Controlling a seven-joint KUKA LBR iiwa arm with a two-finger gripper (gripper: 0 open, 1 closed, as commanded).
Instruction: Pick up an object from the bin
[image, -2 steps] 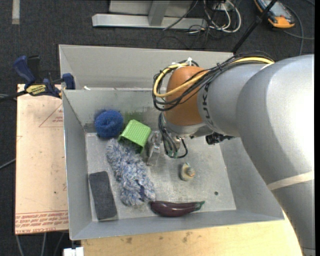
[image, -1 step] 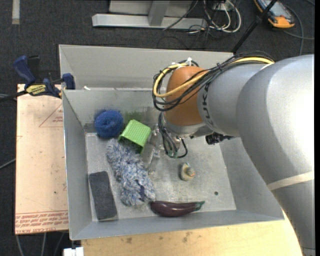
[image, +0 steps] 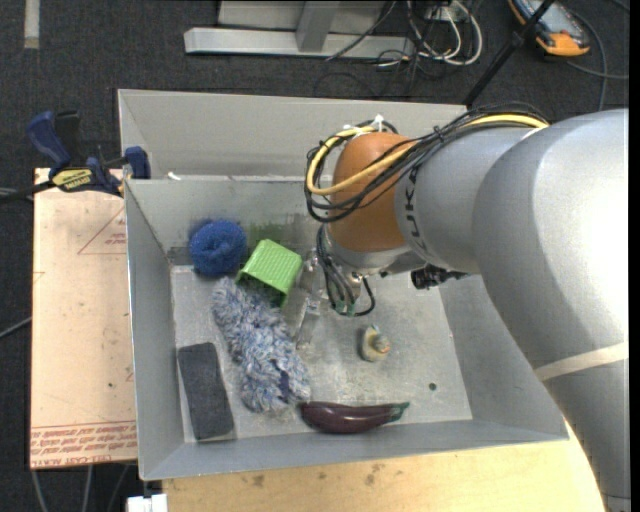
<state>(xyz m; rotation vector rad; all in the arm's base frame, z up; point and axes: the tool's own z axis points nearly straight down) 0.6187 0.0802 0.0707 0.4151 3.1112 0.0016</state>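
Note:
My gripper (image: 308, 306) hangs low in the middle of the bin, under the orange wrist cover. It is just right of a green ribbed cup (image: 270, 268) lying on its side, and at the upper right edge of a blue-and-white mottled cloth (image: 256, 348). Nothing can be seen held in it. A small cream round piece (image: 375, 345) lies on the floor a little to its right.
A blue fuzzy ball (image: 217, 246) sits in the back left corner. A dark grey block (image: 205, 391) lies along the left wall at the front. A purple eggplant (image: 350, 415) rests against the front wall. The arm covers the bin's right side.

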